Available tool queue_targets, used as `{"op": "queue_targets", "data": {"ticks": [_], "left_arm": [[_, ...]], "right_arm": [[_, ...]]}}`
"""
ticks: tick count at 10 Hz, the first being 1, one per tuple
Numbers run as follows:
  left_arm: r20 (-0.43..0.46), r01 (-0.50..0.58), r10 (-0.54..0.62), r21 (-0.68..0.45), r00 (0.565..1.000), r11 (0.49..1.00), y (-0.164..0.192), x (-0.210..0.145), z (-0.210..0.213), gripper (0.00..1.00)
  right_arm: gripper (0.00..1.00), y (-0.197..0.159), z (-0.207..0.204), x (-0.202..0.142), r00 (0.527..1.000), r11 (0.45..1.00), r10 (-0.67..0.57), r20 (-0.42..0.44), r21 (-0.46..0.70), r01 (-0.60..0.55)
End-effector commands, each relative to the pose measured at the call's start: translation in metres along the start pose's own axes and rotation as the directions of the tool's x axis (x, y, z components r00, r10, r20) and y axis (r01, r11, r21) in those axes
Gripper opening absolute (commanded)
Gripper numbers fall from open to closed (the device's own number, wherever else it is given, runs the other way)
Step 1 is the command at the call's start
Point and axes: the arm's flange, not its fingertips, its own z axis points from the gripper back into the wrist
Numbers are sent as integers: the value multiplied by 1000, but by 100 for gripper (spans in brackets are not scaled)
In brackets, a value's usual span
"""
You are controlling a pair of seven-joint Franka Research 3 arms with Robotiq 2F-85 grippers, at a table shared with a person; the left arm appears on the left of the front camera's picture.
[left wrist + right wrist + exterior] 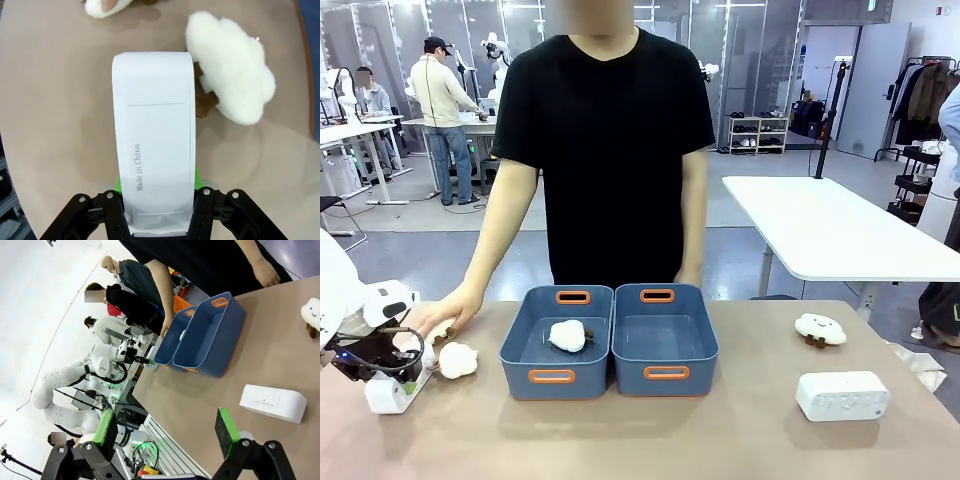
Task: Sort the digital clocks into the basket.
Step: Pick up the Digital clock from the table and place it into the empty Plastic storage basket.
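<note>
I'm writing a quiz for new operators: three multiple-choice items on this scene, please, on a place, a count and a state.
1. Where is the free digital clock? A: on the table, right of the blue bins. B: inside a bin. C: on a bin's rim.
2. How many blue bins are there? A: one. B: two. C: three.
3. The left gripper is: A: open. B: shut on nothing. C: shut on the other digital clock.
Answers: 1 A, it lies on bare tabletop; 2 B, side by side; 3 C, jaws clamp the white block.
</note>
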Motion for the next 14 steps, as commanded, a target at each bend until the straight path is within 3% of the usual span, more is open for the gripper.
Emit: {"op": "queue_targets", "data": {"ticks": [1, 14], "left_arm": [[9, -3, 3, 8, 1000, 1000, -3, -10, 0, 0], [0, 0, 0, 0, 1000, 1000, 0, 0, 0, 0]], "right_arm": [[100, 0, 0, 2, 1000, 1000, 23, 8, 13, -23], [100, 0, 0, 2, 1000, 1000, 23, 8, 13, -23]]}}
